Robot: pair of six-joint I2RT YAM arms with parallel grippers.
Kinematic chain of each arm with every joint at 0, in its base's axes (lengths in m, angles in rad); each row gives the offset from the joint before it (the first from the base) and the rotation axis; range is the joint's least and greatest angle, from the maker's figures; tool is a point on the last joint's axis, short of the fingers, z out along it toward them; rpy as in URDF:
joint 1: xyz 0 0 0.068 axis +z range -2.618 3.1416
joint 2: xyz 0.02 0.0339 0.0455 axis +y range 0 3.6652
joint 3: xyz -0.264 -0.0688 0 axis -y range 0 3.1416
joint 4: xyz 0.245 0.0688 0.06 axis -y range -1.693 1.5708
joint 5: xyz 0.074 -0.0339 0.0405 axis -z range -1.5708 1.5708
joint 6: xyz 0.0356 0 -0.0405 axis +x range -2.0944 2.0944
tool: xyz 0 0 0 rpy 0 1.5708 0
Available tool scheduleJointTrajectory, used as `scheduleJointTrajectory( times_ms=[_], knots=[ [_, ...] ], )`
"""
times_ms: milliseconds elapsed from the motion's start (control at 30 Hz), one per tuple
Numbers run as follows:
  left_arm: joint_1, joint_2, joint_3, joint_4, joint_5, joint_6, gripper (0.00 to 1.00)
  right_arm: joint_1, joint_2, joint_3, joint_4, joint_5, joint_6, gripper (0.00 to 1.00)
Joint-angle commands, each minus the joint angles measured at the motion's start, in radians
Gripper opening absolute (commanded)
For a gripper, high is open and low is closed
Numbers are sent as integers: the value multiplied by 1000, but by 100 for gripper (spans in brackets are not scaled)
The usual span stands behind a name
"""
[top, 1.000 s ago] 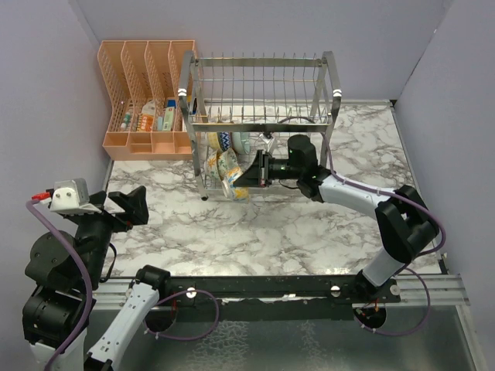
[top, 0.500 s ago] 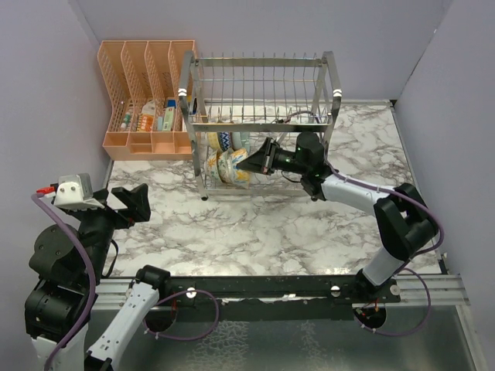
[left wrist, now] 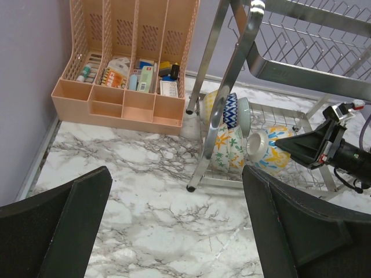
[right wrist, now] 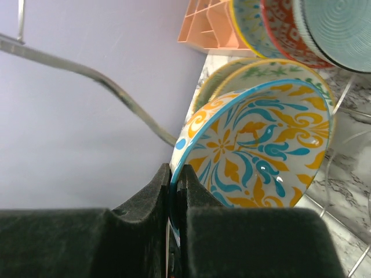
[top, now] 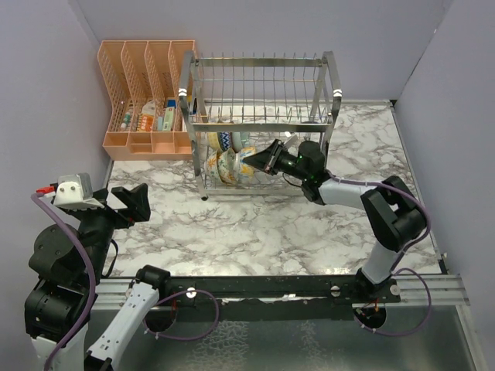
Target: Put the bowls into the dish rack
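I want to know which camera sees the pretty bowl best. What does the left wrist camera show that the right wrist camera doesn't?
Only the left wrist camera shows the small things in the peach organizer, the tall posts of the rack, and the right gripper from outside. Only the right wrist camera shows the blue and orange pattern inside the bowl and the fingers pinching its rim. Both show that bowl, other bowls standing in the rack, and the organizer.
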Motion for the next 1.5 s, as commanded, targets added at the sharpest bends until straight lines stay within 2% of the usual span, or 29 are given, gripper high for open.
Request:
scheduleJointTrajectory(
  times_ms=[0, 367, 600, 833, 1167, 1367, 1467],
  knots=[
    [-4, 9, 12, 11, -22, 6, 99, -25, 69, -27, 214, 62, 124, 1],
    [-4, 6, 9, 5, -26, 2, 99, -37, 168, -14, 312, 35, 223, 1],
    [-5, 7, 7, 6, -29, 6, 99, -51, 277, -13, 449, 3, 336, 1],
    [-4, 7, 13, -1, -36, 8, 99, -51, 277, -32, 406, 25, 338, 2],
    [-5, 9, 10, 0, -32, 7, 99, -52, 293, -38, 406, -6, 332, 29],
    [-5, 10, 12, 1, -31, 7, 99, -52, 265, -24, 416, -28, 312, 36],
    [-5, 10, 11, 2, -30, 4, 99, -53, 235, -27, 409, -32, 299, 36]
  ],
)
